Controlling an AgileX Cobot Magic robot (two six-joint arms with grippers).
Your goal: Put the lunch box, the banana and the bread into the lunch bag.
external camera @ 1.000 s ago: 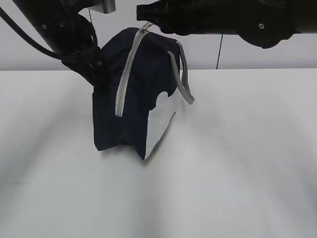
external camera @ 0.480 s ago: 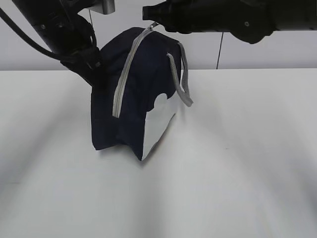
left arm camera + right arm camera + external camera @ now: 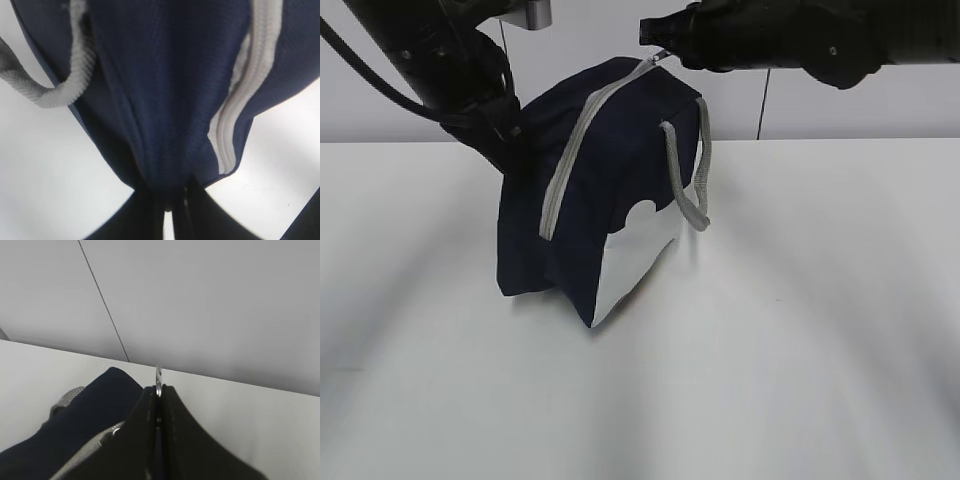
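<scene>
Tabletop (image 3: pixel 800 380) is stretching white and bare across the front of the exterior view. Held up over it a little left of the middle is the lunch bag (image 3: pixel 610 190), navy with a white lower panel, tipping over so that its near bottom corner is pointing down at the table. Its grey zipper (image 3: pixel 582 130) is running closed from the lower left up over the top, and a grey strap handle (image 3: pixel 692 170) is hanging in a loop on the right face.

Behind the bag's left side, the left gripper (image 3: pixel 510 150) is pinching a fold of the navy fabric; in the left wrist view its fingers (image 3: pixel 150 220) are pressed together on that fold, with the zipper (image 3: pixel 235 120) lying just beside to the right.

Above the bag's top, the right gripper (image 3: pixel 660 42) is reaching in from the right and clamping the metal zipper pull (image 3: pixel 158 377), which is sticking up between its closed fingertips. A pale grey wall (image 3: pixel 880 110) is standing behind everything.
</scene>
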